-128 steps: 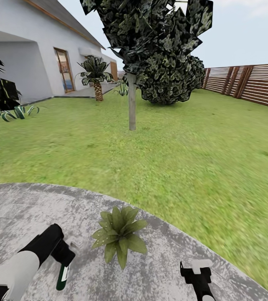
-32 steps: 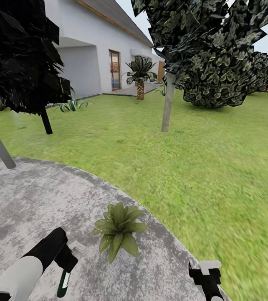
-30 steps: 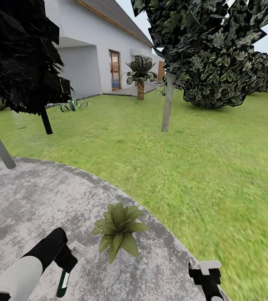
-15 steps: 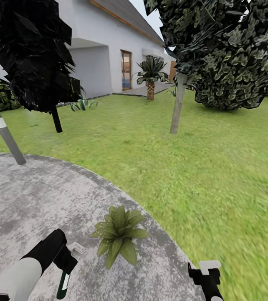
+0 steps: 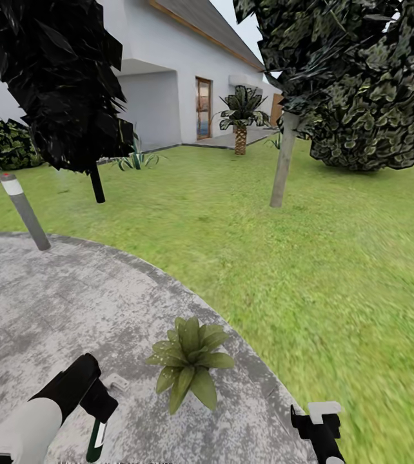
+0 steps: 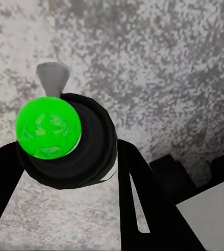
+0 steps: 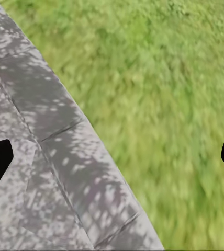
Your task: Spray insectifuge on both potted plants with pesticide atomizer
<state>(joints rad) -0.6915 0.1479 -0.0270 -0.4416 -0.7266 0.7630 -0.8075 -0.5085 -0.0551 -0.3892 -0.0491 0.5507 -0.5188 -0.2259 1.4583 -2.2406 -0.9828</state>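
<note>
I count one potted plant on the gravel patio, my left gripper clamped around the one pesticide atomizer just beside it, and my right gripper spread apart, apparently empty, over the patio's edge.

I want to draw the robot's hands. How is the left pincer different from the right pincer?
The left pincer is shut on the pesticide atomizer; the right pincer is open and holds nothing. The left one hangs over the grey gravel patio; the right one hangs at the patio's edge, by the lawn. Both sit low, on either side of the potted plant.
</note>
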